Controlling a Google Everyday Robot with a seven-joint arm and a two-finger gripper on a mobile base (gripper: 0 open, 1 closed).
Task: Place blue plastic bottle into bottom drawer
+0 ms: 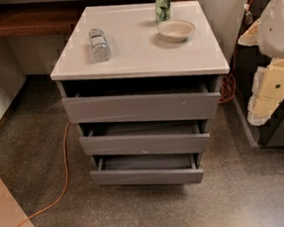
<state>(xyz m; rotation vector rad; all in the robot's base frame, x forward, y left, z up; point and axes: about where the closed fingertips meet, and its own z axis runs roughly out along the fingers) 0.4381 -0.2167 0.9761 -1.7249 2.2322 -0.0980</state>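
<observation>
The blue plastic bottle [99,44], clear and greyish with a pale label band, lies on its side on the left part of the cabinet's white top [137,61]. The bottom drawer [147,176], lowest of three grey drawers, is pulled out a little, and its grey inside shows nothing in it. The two drawers above are also partly pulled out. My gripper [271,91], white and cream, hangs at the right edge of the camera view. It is higher than the white top, well right of the cabinet and far from the bottle.
A green drink can [163,6] stands at the back right of the top, with a pale bowl [175,30] just in front of it. An orange cable [63,177] runs across the speckled floor left of the cabinet. A wooden counter [24,21] lies behind on the left.
</observation>
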